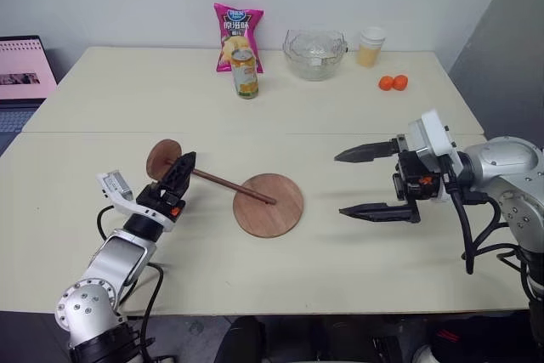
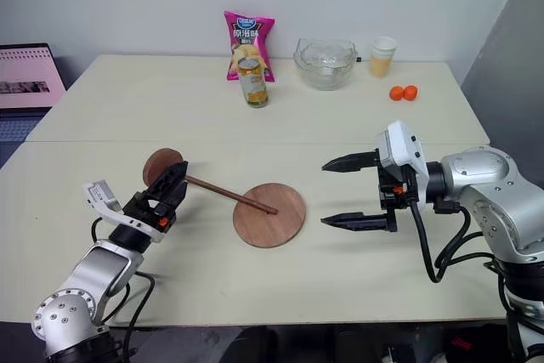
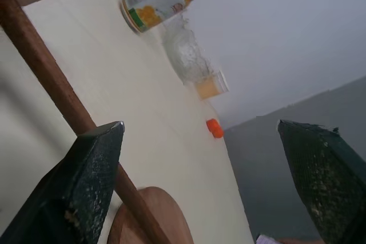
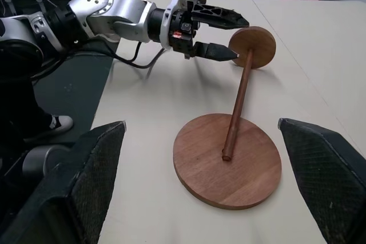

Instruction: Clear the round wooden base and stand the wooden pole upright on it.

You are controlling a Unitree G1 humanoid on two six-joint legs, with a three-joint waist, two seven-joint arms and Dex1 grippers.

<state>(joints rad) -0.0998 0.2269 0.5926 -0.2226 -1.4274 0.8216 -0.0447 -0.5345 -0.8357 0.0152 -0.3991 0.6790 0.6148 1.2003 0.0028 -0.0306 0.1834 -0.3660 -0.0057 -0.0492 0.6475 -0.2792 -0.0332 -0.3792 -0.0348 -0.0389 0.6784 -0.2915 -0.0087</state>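
Observation:
The round wooden base [image 1: 270, 208] lies flat in the middle of the near table. The wooden pole [image 1: 229, 183] lies slanted, its free end resting on the base and its end disc [image 1: 161, 157] standing on edge on the table to the left. My left gripper [image 1: 184, 167] is open right at the pole, close to the end disc; the rod [image 3: 48, 81] crosses just past one fingertip. My right gripper [image 1: 340, 184] is open and empty, hovering right of the base and pointing left at it. From the right wrist I see the base [image 4: 251, 170] and the left gripper [image 4: 240, 39].
At the table's back stand a pink snack bag [image 1: 238, 33], a can [image 1: 245, 72], a glass bowl [image 1: 314, 54] and a cup of orange drink [image 1: 371, 47]. Two small orange fruits [image 1: 393, 82] lie back right. A laptop [image 1: 24, 70] sits off the left edge.

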